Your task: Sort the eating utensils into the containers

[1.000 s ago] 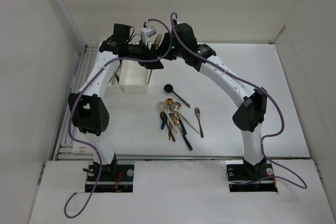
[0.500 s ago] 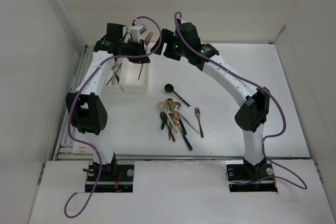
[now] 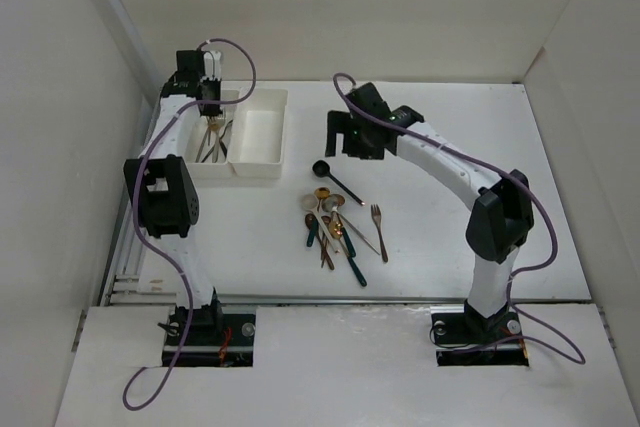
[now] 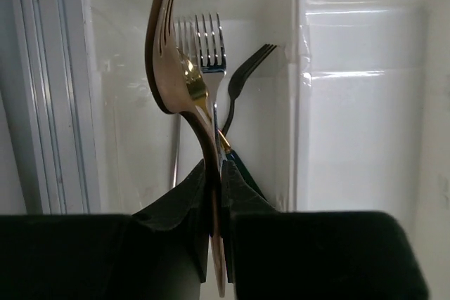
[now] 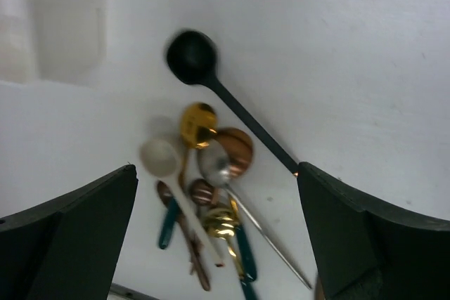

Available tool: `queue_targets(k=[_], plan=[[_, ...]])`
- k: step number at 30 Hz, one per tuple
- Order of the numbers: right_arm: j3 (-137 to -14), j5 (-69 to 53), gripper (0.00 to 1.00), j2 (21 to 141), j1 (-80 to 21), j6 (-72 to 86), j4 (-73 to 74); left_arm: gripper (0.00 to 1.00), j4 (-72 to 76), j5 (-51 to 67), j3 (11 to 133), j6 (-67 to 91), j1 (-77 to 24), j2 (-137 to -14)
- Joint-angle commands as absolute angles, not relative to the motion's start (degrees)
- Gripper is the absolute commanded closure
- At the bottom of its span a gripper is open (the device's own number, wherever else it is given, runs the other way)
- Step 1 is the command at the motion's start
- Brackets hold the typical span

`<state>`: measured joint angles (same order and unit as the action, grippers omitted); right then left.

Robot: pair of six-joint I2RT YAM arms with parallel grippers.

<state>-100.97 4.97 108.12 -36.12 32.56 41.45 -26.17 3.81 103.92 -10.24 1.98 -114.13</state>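
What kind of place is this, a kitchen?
Probably a robot test booth, not a kitchen: plain white walls box in the table, two robot arms are bolted at its edge, and the left gripper holds a fork over a white bin.

Bins far left, utensil pile (image 3: 335, 232) mid-table.
Left bin (image 3: 212, 169) and right bin (image 3: 258, 132) touch side by side. Forks (image 4: 209, 40) lie in left bin, with left gripper (image 4: 214, 173) above them, clamped on held fork (image 4: 179, 89). Long spoon (image 3: 335, 180) just behind pile, lone fork (image 3: 378, 230) just right. Right gripper (image 3: 345, 137) behind long spoon.
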Motion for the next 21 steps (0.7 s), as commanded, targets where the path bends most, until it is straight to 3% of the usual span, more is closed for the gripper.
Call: queue_targets(k=[1,3,4,7,9,13,21], plan=[[-93.8,7.7,0.0,104.9,-35.1,31.6,44.8,0.96,-21.9,-2.1,104.2,-11.0,1.8,-115.5],[-90.3,7.7,0.02,103.2,-34.4,32.1,44.3,0.89,-21.9,-3.7,104.2,-10.5,1.8,-117.2],[-87.1,7.7,0.06,103.2,-33.8,32.1,44.3,0.81,-22.5,-3.7,104.2,-10.5,2.3,-117.2],[-82.7,7.7,0.34,102.6,-33.3,33.1,44.8,0.76,-23.9,-4.9,104.2,-9.8,2.3,-118.5],[-78.9,7.7,0.4,102.0,-33.3,33.7,44.8,0.62,-24.5,-5.5,104.2,-9.8,2.3,-118.5],[-73.9,7.7,0.38,99.8,-33.3,35.1,45.4,0.49,-25.7,-5.5,104.8,-9.3,2.3,-117.2],[-66.6,3.5,0.33,97.4,-35.6,35.6,43.2,0.47,-27.3,-1.1,105.9,-8.2,2.3,-111.8]])
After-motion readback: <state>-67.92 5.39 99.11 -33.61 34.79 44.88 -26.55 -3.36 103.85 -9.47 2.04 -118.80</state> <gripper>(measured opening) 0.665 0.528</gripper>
